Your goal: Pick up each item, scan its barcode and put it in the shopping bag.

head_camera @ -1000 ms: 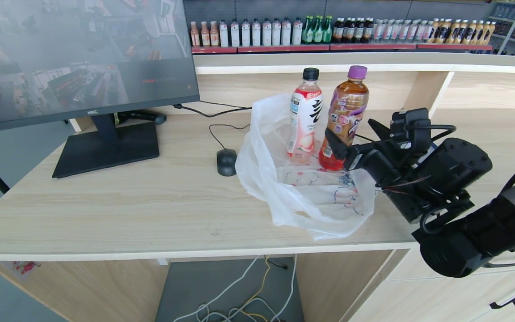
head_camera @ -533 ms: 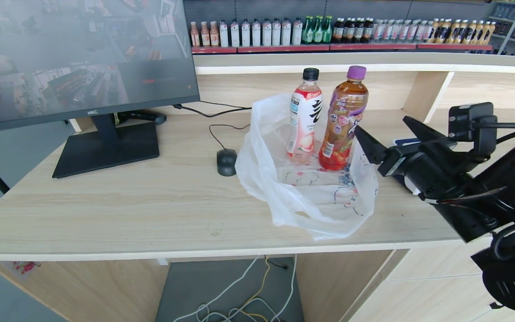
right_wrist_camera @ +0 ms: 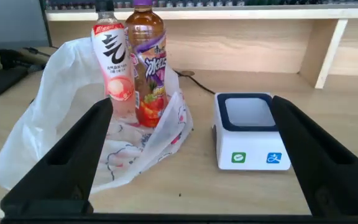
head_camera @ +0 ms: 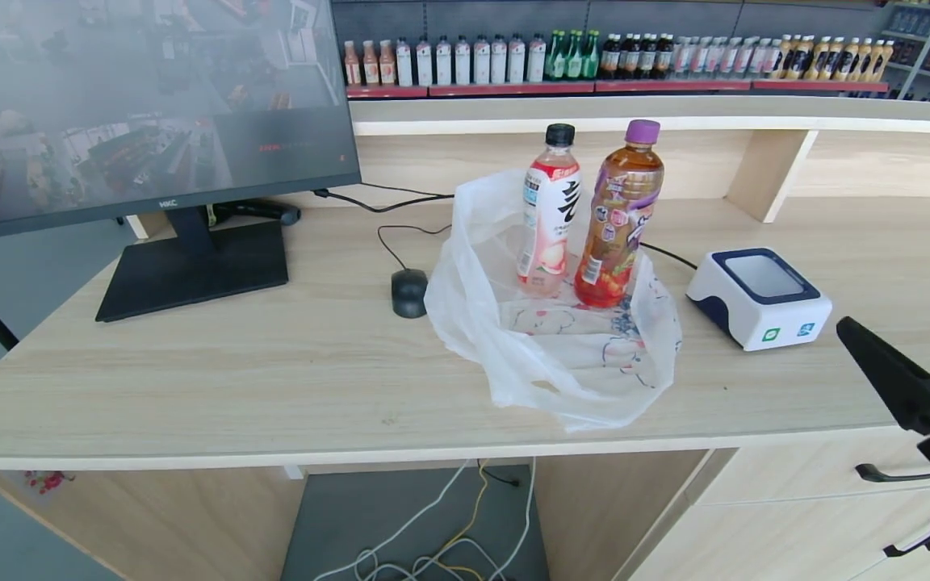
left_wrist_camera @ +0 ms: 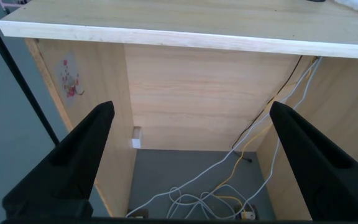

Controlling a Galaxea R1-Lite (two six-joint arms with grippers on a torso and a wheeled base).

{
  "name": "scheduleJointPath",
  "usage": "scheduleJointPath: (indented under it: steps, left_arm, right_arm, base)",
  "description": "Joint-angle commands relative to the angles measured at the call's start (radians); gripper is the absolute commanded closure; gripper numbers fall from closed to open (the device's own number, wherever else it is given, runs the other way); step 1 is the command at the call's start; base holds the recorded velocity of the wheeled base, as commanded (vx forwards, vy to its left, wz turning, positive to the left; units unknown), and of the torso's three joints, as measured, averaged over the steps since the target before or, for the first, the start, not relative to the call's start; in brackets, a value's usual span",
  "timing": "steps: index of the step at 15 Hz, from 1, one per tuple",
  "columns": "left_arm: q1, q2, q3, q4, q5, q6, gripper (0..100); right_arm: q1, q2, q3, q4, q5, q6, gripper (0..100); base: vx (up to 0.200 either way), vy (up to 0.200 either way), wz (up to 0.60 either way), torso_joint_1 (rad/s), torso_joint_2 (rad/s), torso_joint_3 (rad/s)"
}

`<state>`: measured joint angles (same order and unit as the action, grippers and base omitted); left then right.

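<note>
Two bottles stand upright inside the white plastic shopping bag point(head_camera: 562, 355) at the middle of the counter: a pink-and-white bottle point(head_camera: 550, 214) with a black cap and a brown tea bottle point(head_camera: 620, 222) with a purple cap. They also appear in the right wrist view as the pink bottle point(right_wrist_camera: 114, 65) and the tea bottle point(right_wrist_camera: 146, 62) in the bag point(right_wrist_camera: 61, 137). The white-and-blue barcode scanner point(head_camera: 758, 297) point(right_wrist_camera: 250, 140) sits right of the bag. My right gripper point(head_camera: 889, 312) point(right_wrist_camera: 191, 102) is open and empty, right of the scanner. My left gripper point(left_wrist_camera: 191, 106) is open, below the counter's front edge.
A monitor point(head_camera: 142, 105) on a black stand fills the back left, with a mouse point(head_camera: 409, 292) and its cable beside the bag. A raised ledge runs behind the counter, and bottle shelves point(head_camera: 610, 56) stand far back. Drawers point(head_camera: 901, 500) are lower right; cables point(left_wrist_camera: 216, 186) hang under the counter.
My right gripper drew back from the brown tea bottle to the right, uncovering the scanner. The bottle stays standing in the bag.
</note>
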<state>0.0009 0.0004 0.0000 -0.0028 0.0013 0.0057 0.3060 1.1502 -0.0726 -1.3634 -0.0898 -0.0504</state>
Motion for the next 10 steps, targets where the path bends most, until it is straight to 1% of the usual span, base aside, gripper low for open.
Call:
scheduleJointPath:
  steps: [1, 2, 3, 4, 5, 6, 7, 9, 10]
  left_arm:
    - [0.001, 0.0, 0.0, 0.0, 0.0, 0.0, 0]
    - [0.001, 0.0, 0.0, 0.0, 0.0, 0.002, 0]
    - [-0.001, 0.0, 0.0, 0.0, -0.001, 0.007, 0]
    - [-0.001, 0.0, 0.0, 0.0, 0.0, 0.007, 0]
    - [0.001, 0.0, 0.0, 0.0, 0.0, 0.005, 0]
    - [-0.001, 0.0, 0.0, 0.0, 0.0, 0.005, 0]
    - [0.001, 0.0, 0.0, 0.0, 0.0, 0.005, 0]
    - [0.001, 0.0, 0.0, 0.0, -0.001, 0.005, 0]
    - [0.001, 0.0, 0.0, 0.0, -0.001, 0.005, 0]
  right_arm:
    - [-0.015, -0.483, 0.068, 0.488, 0.018, 0.015, 0]
    - [-0.016, -0.609, 0.073, 0.695, 0.073, 0.017, 0]
    - [-0.016, -0.692, 0.071, 0.827, 0.091, 0.014, 0]
    - [-0.015, -0.816, 0.073, 1.012, 0.096, -0.009, 0]
    - [-0.016, -0.931, 0.073, 1.161, 0.096, -0.046, 0]
    - [-0.015, -1.004, 0.073, 1.254, 0.096, -0.063, 0]
    - [-0.016, -1.054, 0.068, 1.316, 0.094, -0.069, 0]
    - [-0.016, -1.032, 0.063, 1.325, 0.093, -0.071, 0]
    - [-0.011, -1.057, 0.069, 1.359, 0.111, -0.071, 0]
  base:
    - [0.0, 0.0, 0.0, 0.0, 0.0, 0.0]
    - [0.0, 0.0, 0.0, 0.0, 0.0, 0.0]
    - [0.0, 0.0, 0.0, 0.0, 0.0, 0.0]
    - [0.0, 0.0, 0.0, 0.0, 0.0, 0.0]
    - [0.0, 0.0, 0.0, 0.0, 0.0, 0.0]
    - [0.0, 0.0, 0.0, 0.0, 0.0, 0.0]
    - [0.0, 0.0, 0.0, 0.0, 0.0, 0.0]
    - [0.0, 0.0, 0.0, 0.0, 0.0, 0.0]
    - [0.0, 0.0, 0.0, 0.0, 0.0, 0.0]
